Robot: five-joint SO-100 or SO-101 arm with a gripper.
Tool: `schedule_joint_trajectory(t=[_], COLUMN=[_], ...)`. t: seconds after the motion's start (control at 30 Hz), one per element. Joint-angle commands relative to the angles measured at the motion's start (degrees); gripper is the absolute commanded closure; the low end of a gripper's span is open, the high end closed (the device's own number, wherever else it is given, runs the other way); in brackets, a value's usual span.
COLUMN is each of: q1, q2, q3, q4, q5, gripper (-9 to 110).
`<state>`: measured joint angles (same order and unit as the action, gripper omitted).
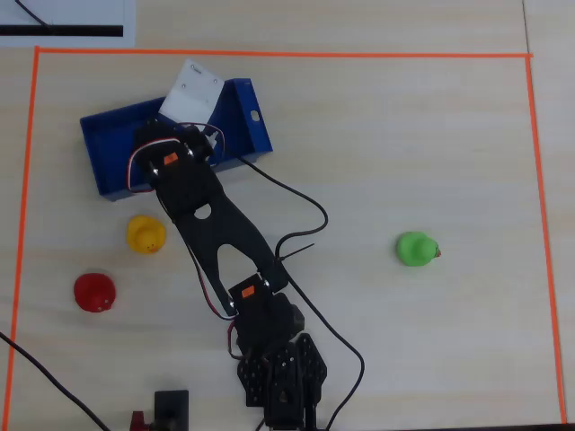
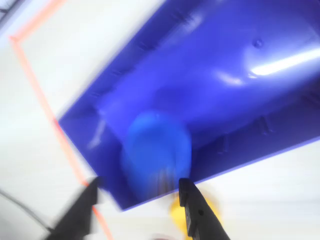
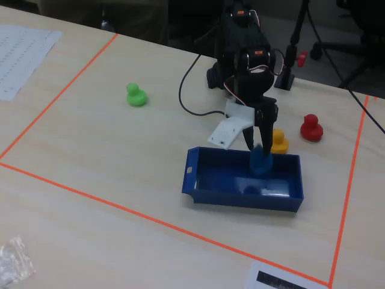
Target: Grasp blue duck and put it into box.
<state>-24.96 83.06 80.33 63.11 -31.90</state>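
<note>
While the black arm reaches across the pale wooden table (image 1: 377, 153) from its base at the bottom edge of the overhead view, its black two-finger gripper (image 3: 260, 146) hangs over the large rectangular blue plastic box (image 3: 204, 186) with low walls. In the fixed view the small rounded blue toy duck (image 3: 260, 161) sits just under the fingertips, above the box's floor near the wall closest to the arm; it looks blurred there and in the wrist view (image 2: 156, 150), where it shows between the two dark fingers (image 2: 197, 212), which stand apart on either side of it. Whether they touch the duck cannot be told from these pictures. The box lies inside the orange tape outline (image 1: 278, 54). In the overhead view a small yellow toy duck (image 1: 145, 234) stands just below the box, a red toy duck (image 1: 93, 293) lies further down to the left, and a green toy duck (image 1: 416, 249) sits well apart on the right.
</note>
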Motion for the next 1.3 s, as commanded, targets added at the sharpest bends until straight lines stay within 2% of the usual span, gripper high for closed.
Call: schedule_joint_trajectory(t=[0.0, 0.07, 0.2, 0.47, 0.57, 0.77, 0.93, 1.1, 1.27], q1=[2.5, 3.8, 7.2, 18.8, 22.5, 23.8, 25.0, 23.2, 23.7], q2=[2.3, 6.7, 25.7, 72.2, 85.4, 105.3, 106.6, 106.7, 106.7], q3=[4.4, 8.5, 25.5, 61.7, 73.6, 89.0, 97.4, 97.9, 97.9], q4=[-2.5, -3.3, -7.8, -12.1, -12.7, -6.0, -2.4, 11.2, 11.7], q5=[-1.9, -2.5, -4.5, -16.4, -22.1, -27.0, -32.3, -37.4, -36.2], gripper=[66, 72, 101, 101, 101, 101, 101, 101, 101])
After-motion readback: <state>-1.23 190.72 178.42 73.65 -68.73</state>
